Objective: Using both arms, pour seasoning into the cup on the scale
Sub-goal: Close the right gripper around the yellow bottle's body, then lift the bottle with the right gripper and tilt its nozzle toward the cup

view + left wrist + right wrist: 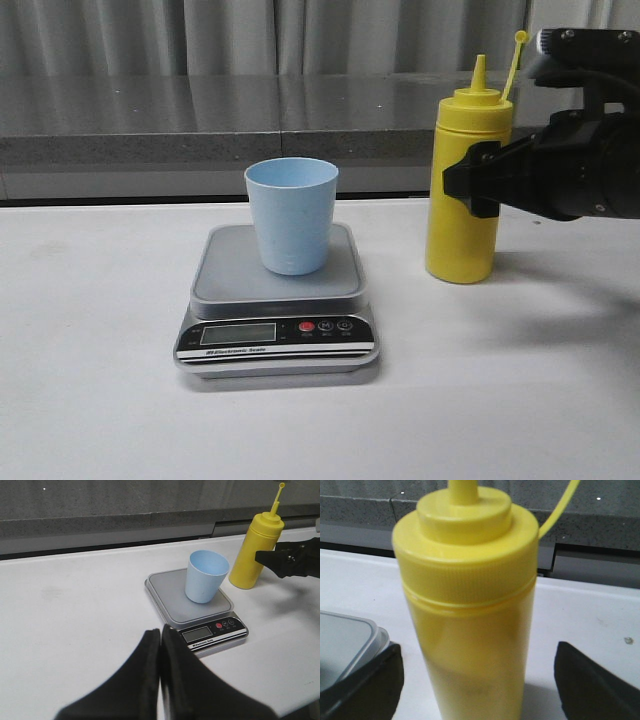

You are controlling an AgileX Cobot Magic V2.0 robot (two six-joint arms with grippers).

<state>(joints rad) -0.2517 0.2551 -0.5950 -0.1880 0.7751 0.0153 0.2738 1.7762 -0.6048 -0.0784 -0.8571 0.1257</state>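
Observation:
The pale blue cup [291,215] stands upright on the grey scale [230,270], whose black panel with a red button faces the front. To its right the yellow seasoning bottle [465,190] stands on the white table, its cap strap sticking up beside the nozzle. My right gripper [479,680] is open, one finger on each side of the bottle [470,615] with a gap on both sides. In the front view the right gripper [470,185] reaches in from the right at mid-bottle height. My left gripper [160,636] is shut and empty, hovering short of the scale [172,602] and cup [205,576].
A grey stone ledge [200,120] runs along the back of the table, with curtains behind. The white tabletop [90,330] stretches to the left of the scale and in front of it.

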